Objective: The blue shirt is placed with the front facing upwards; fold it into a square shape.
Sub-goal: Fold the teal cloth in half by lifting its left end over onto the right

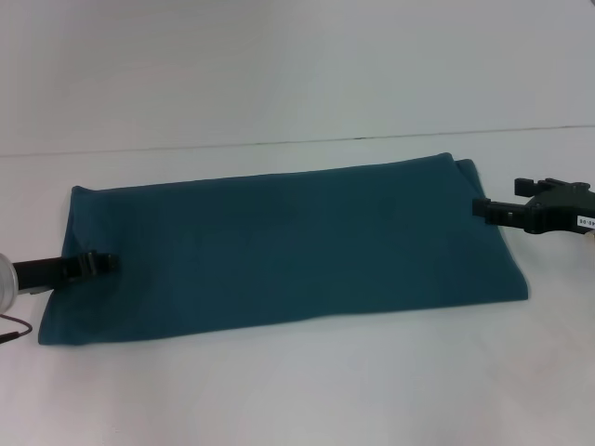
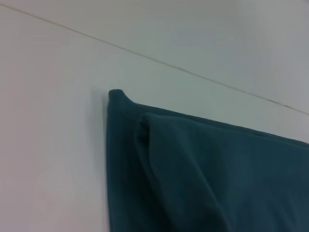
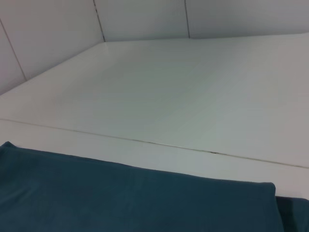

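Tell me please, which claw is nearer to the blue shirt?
Left. The left claw lies over the blue shirt at its left end. The right claw reaches in at the shirt's right edge, only its tip at the cloth.

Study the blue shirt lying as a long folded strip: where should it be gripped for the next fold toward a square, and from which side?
The blue shirt lies flat as a long strip across the table. Probably best gripped at one short end, where the layered edge is exposed. The left gripper is at the left end and the right gripper by the right end; either could come in sideways and carry its end across.
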`<state>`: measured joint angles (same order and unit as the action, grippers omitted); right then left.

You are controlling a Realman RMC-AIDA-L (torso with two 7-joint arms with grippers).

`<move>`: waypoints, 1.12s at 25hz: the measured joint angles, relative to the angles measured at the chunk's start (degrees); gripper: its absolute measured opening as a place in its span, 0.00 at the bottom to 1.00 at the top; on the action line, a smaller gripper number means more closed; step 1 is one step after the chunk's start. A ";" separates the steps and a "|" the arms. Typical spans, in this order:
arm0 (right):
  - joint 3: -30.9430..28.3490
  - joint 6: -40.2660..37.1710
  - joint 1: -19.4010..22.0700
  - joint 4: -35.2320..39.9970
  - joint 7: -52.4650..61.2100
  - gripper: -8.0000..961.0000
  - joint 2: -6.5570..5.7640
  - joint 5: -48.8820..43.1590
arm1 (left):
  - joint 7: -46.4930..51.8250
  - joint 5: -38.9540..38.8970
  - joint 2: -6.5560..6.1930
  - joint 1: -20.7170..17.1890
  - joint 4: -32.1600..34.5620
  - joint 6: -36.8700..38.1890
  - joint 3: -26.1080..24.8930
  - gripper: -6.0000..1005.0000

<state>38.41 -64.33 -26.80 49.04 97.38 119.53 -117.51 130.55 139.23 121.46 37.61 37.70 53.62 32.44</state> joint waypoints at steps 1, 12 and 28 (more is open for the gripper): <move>0.00 0.00 0.00 0.00 0.00 0.95 0.00 0.00 | -0.01 0.03 0.00 0.00 0.00 0.00 0.01 0.46; 0.00 0.00 0.10 0.00 0.00 0.95 0.00 0.00 | -0.04 0.08 0.00 0.00 0.11 -0.18 0.52 0.11; -0.08 0.94 0.42 -0.12 -0.28 0.95 0.00 0.00 | 0.27 -5.01 2.26 0.09 5.73 2.13 3.37 0.07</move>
<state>38.33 -63.39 -26.39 48.92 97.10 119.53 -117.51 130.83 134.22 123.72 37.70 43.43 55.75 35.81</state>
